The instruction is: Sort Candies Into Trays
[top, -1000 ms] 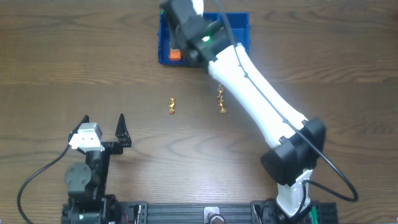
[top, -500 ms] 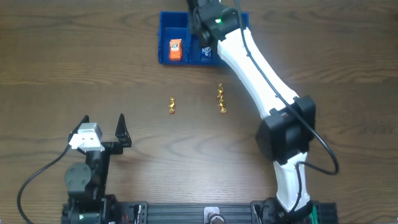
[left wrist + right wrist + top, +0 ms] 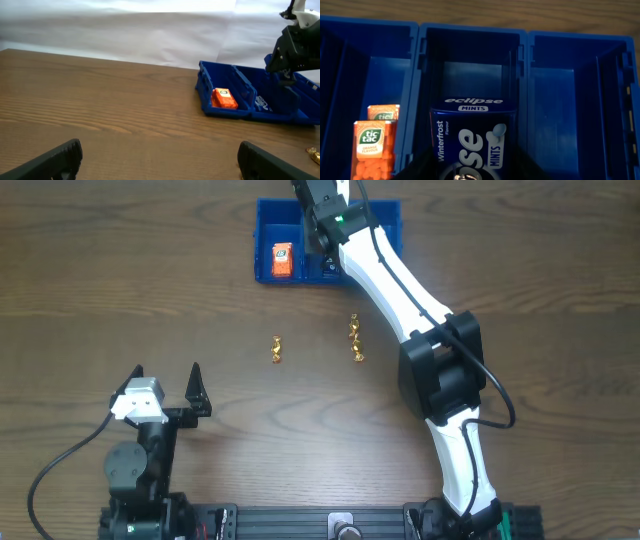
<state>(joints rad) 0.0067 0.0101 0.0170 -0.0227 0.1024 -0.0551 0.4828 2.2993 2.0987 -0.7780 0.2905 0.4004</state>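
Observation:
The blue three-compartment tray point(image 3: 385, 220) stands at the table's far side. A blue mint box point(image 3: 472, 135) lies in its middle compartment, and two orange candy boxes point(image 3: 374, 145) lie in the left one. My right gripper point(image 3: 322, 215) hangs just above the mint box, fingers closed on another mint box. From the left wrist view the right gripper point(image 3: 284, 62) sits above the tray point(image 3: 225, 112), with the mint box point(image 3: 260, 103) on the floor below it. Three gold-wrapped candies point(image 3: 277, 348) point(image 3: 354, 330) point(image 3: 358, 356) lie mid-table. My left gripper point(image 3: 166, 383) rests open near its base.
The tray's right compartment point(image 3: 565, 100) holds nothing. The right arm's white link point(image 3: 400, 290) stretches diagonally over the table just right of the gold candies. Bare wood lies left of the tray and around the left gripper.
The right gripper has moved down over the middle compartment. The mint box still lies in the tray. The left arm stayed still.

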